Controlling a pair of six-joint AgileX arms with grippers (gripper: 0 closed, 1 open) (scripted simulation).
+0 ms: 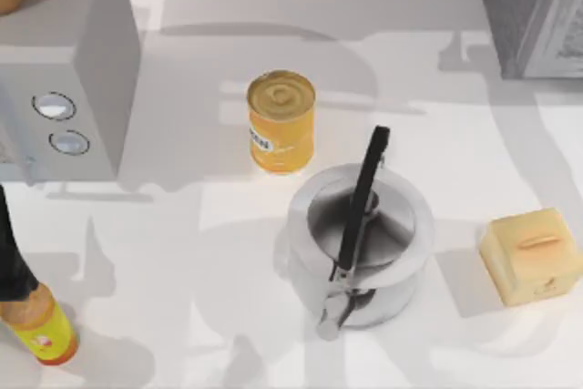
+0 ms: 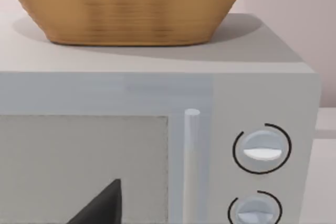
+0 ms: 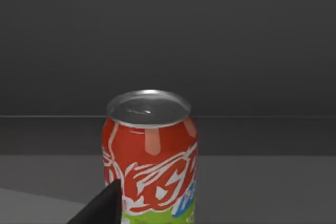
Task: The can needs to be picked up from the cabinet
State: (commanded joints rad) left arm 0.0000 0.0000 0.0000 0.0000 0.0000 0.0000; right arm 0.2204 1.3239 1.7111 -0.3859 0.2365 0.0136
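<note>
From the right wrist view, a dark fingertip (image 3: 102,205) of the right gripper shows at the frame's edge, and right ahead of it, very near, stands the can (image 3: 149,156): red with white lettering, a green band low on its body, a silver top, upright. It stands on a grey shelf floor inside the dark cabinet (image 3: 168,35), with the dark back wall well behind it. Whether the right gripper's fingers are spread or closed I cannot tell; the fingertip sits just beside the can's lower side, and contact cannot be judged.

The left gripper's dark fingertip (image 2: 100,205) shows in the left wrist view, close before the microwave (image 2: 157,93) and over its door window. Beyond the tip run the door's pale handle (image 2: 191,166) and two round knobs (image 2: 261,148). Farther off, a woven basket (image 2: 126,6) sits on top of the microwave. Open or closed, I cannot tell here either.

In the top view, the left arm (image 1: 11,257) reaches in at the table's left edge, beside an orange bottle (image 1: 41,330). Farther across the white table (image 1: 182,252) stand a yellow tin (image 1: 281,122), a steel kettle (image 1: 360,243) with a black handle arching over it, and a yellow block (image 1: 533,255) at the right.
</note>
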